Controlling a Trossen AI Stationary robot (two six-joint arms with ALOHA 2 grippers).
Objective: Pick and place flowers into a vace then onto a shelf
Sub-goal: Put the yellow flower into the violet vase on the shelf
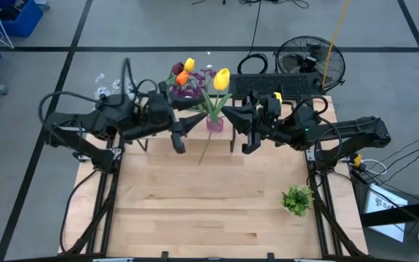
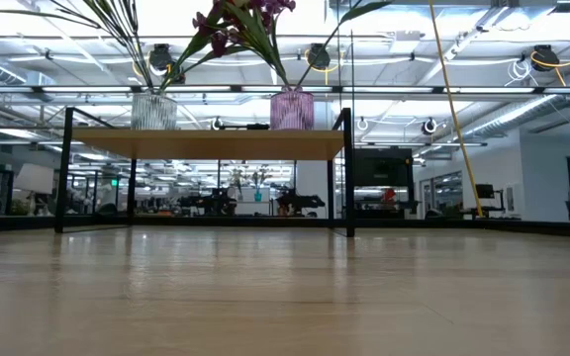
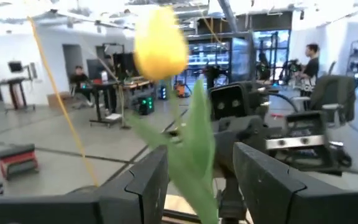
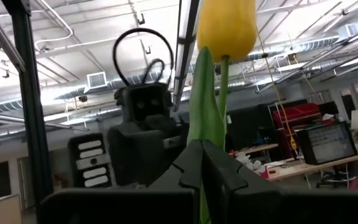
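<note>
On the shelf (image 2: 206, 144) at the table's far side stand a clear vase (image 2: 153, 111) and a pink vase (image 2: 292, 109), both with flowers; their heads (image 1: 184, 76) cluster behind my arms. A yellow tulip (image 1: 221, 78) is held up over the pink vase (image 1: 214, 122), its long stem (image 1: 204, 149) slanting toward the near edge. My right gripper (image 1: 231, 120) is shut on it. My left gripper (image 1: 188, 131) is open, its fingers (image 3: 146, 183) standing on either side of the tulip's leaf (image 3: 194, 146) without touching it. Neither gripper shows in the low view. My right gripper pinches the tulip's leaf and stem (image 4: 204, 134) between its two shut fingers, some way below the yellow head (image 4: 225, 25). The fingers come from the table's right, slanting upward, and lie across the stem. The tulip is lifted clear, its head above the fingers.
A short leafy green tuft (image 1: 297, 198) lies near the table's right edge. The shelf's black legs (image 2: 348, 173) stand on the far part of the tabletop. A fan (image 1: 308, 58) and cables sit beyond the far edge. The near half of the tabletop (image 1: 209, 211) is bare wood.
</note>
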